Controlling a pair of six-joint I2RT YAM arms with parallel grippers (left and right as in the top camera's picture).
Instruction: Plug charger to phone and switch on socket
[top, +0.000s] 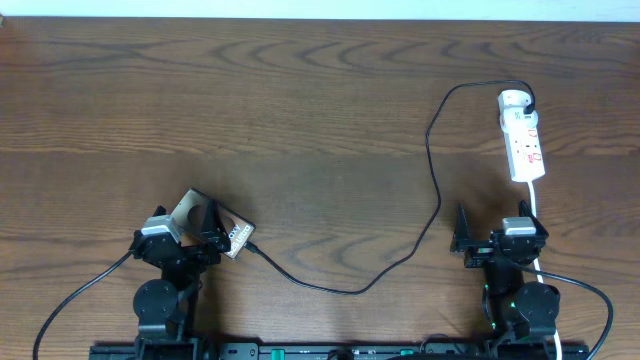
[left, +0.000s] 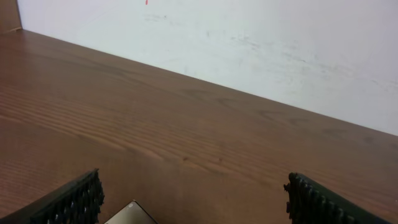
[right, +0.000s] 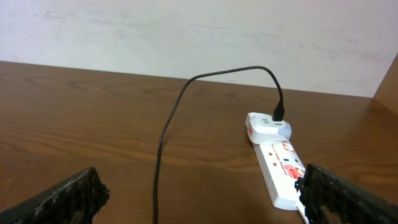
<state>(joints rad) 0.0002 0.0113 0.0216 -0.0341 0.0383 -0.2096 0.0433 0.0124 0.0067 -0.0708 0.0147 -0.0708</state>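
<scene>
Plainly ungripped, the phone (left: 132, 213) lies on the table below the left gripper's (left: 194, 190) wide-spread jaws; well apart from it, the right gripper (right: 200, 186) gapes empty.

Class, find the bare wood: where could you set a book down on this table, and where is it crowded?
Free: the wide stretch from the table's far edge down to the phone, left of the charger. Crowded: the right side, around the socket.

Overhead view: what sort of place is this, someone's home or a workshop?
Likely a robotics test bench: a wooden table by a plain white wall, a robot's left arm and right arm at its edge, with a phone, charger and socket laid out.
</scene>
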